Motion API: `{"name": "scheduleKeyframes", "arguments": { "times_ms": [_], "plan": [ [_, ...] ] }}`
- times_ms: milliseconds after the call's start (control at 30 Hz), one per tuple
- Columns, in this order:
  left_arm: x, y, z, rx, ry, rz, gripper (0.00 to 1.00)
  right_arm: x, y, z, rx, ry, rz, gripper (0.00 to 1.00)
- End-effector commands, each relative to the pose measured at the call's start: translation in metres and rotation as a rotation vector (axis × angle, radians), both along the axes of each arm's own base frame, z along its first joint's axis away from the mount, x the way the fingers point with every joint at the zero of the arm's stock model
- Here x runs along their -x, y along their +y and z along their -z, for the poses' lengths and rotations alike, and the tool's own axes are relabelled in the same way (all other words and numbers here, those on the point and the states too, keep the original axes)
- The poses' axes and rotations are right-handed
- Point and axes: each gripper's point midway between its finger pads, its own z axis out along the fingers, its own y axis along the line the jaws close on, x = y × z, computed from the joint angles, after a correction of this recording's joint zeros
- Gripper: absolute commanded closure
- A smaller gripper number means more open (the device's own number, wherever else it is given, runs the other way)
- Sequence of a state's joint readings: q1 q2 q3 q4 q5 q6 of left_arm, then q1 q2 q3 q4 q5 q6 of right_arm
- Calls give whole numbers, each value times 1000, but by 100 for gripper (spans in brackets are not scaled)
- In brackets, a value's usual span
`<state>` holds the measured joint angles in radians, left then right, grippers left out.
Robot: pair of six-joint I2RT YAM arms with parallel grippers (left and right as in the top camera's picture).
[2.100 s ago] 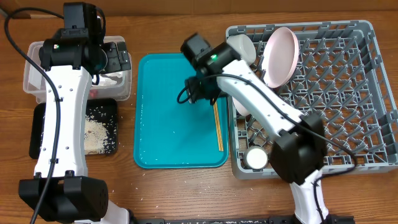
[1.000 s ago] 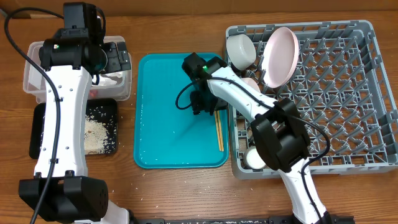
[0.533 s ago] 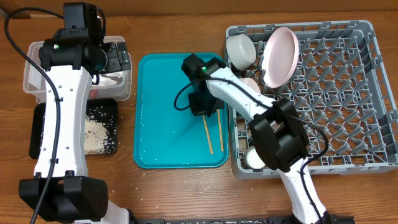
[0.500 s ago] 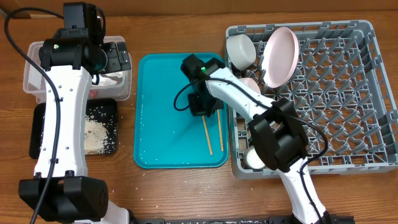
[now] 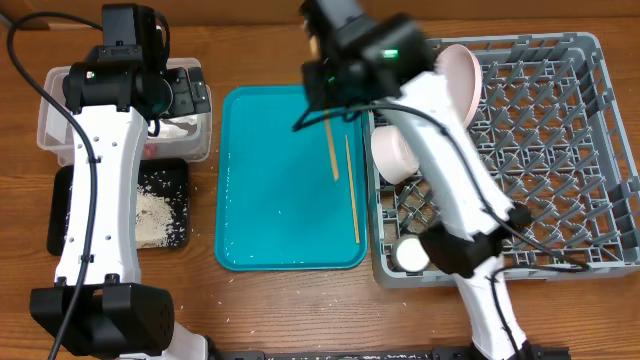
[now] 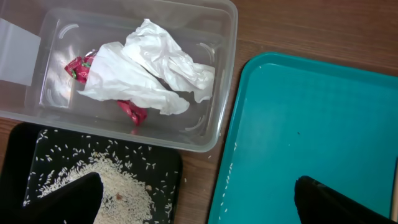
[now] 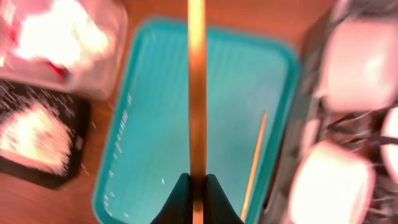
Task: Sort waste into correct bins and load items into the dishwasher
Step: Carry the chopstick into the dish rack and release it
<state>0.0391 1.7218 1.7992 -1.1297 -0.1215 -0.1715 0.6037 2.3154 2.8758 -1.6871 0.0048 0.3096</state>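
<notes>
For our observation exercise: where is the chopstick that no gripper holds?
In the overhead view, the loose chopstick lies on the teal tray, along its right edge, next to the grey dish rack.

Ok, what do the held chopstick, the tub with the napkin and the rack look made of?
Held chopstick: likely wood or bamboo, matte tan, though blurred. Tub: clear plastic, glossy, with see-through walls and shiny glints. Rack: probably moulded grey plastic, matte open lattice.
</notes>
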Motion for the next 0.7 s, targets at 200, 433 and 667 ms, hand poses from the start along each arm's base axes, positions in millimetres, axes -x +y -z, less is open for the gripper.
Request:
{"name": "scheduleKeyframes", "arguments": {
  "times_ms": [200, 433, 667],
  "plan": [
    [-5, -1, -5, -18, -14, 13, 0, 42, -78, -91, 22, -174, 63, 96],
    [-5, -1, -5, -18, -14, 13, 0, 75, -176, -20, 327, 32, 225, 96],
    [-5, -1, -5, -18, -14, 13, 0, 81, -216, 77, 435, 252, 293, 96]
  ]
}}
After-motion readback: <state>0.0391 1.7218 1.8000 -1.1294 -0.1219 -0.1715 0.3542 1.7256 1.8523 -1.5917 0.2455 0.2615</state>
